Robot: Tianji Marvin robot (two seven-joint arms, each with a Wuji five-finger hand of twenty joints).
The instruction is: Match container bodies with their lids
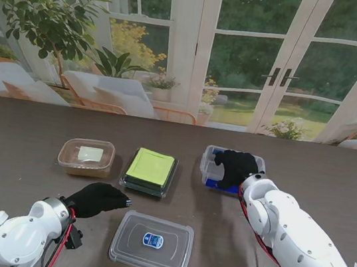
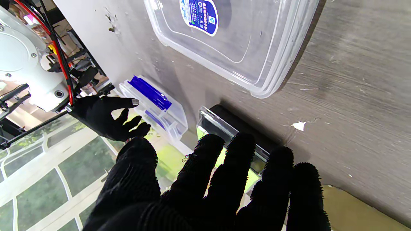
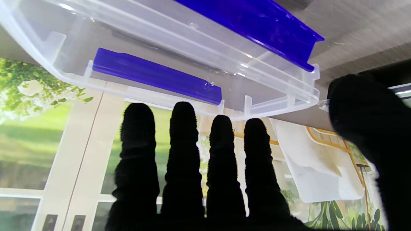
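The dark wood-grain desk (image 1: 24, 131) carried four items. The large clear rectangular plastic lid (image 1: 152, 244) lay nearest me; judged light, flexible and slick, best taken at its rim. Its blue oval label (image 1: 152, 240) was unreadable. The green-lidded dark container (image 1: 149, 171) sat centrally, the amber tub (image 1: 85, 156) left. The right hand (image 1: 235, 167), fingers spread, hovered over the clear blue-latched box (image 1: 210, 168), holding nothing. The left hand (image 1: 96, 199) was open and empty.
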